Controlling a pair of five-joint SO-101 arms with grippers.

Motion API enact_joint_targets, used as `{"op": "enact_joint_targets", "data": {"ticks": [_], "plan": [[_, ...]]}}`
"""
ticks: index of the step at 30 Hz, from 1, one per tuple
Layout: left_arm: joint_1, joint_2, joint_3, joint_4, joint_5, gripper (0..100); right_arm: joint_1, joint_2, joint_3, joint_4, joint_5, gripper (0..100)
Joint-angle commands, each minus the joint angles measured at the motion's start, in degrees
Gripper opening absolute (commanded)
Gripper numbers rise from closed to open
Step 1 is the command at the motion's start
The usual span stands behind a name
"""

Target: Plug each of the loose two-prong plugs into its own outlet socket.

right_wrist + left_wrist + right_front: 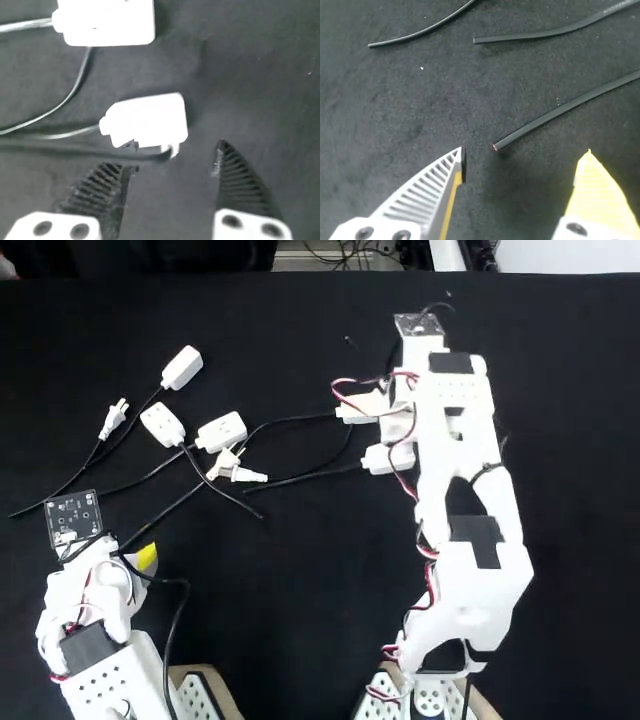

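Observation:
My right gripper (176, 157) is open, its black fingers (235, 172) on either side of a white outlet socket (145, 122) lying on the black cloth just ahead of the tips. A second white cabled block (105, 22) lies beyond it. From above, these two white pieces (378, 458) (355, 412) lie against the right arm (460, 440). My left gripper (525, 152) is open at the near left (140, 560), and a bare cable end (495, 147) lies between its tips. Three white outlet sockets (181, 367) (162, 424) (221, 430) and three loose plugs (113, 420) (235, 468) lie at the left centre.
Black cables (300, 475) trail across the cloth from the sockets and plugs towards both arms. More cable lengths (545, 32) run ahead of the left gripper. The table's far edge (320, 270) lies at the back.

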Motion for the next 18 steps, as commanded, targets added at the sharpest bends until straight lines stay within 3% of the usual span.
{"op": "enact_joint_targets", "data": {"ticks": [1, 5, 10, 13, 15, 18], "plan": [[-0.57, -0.26, -4.00, -1.23, 3.34, 34, -2.46, -0.57, -7.34, 7.91, 0.00, 25.1], [-0.22, -0.18, -9.27, -2.46, 8.79, 34, -4.48, -0.57, -12.44, 18.46, -0.44, 25.1], [3.47, 0.53, -13.67, -7.65, 21.54, 35, -5.45, -4.97, -9.80, 19.34, -3.25, 24.7], [11.65, 5.63, -14.11, -10.64, 23.30, 35, -7.56, -10.51, -4.18, 19.25, -5.01, 14.9], [13.05, 11.96, -15.16, -15.56, 25.41, 35, -9.23, -14.64, -0.22, 18.37, -6.59, 6.0], [13.58, 23.47, -18.95, -23.30, 29.54, 35, -9.85, -19.91, 6.20, 13.19, -7.30, 5.1]]}}
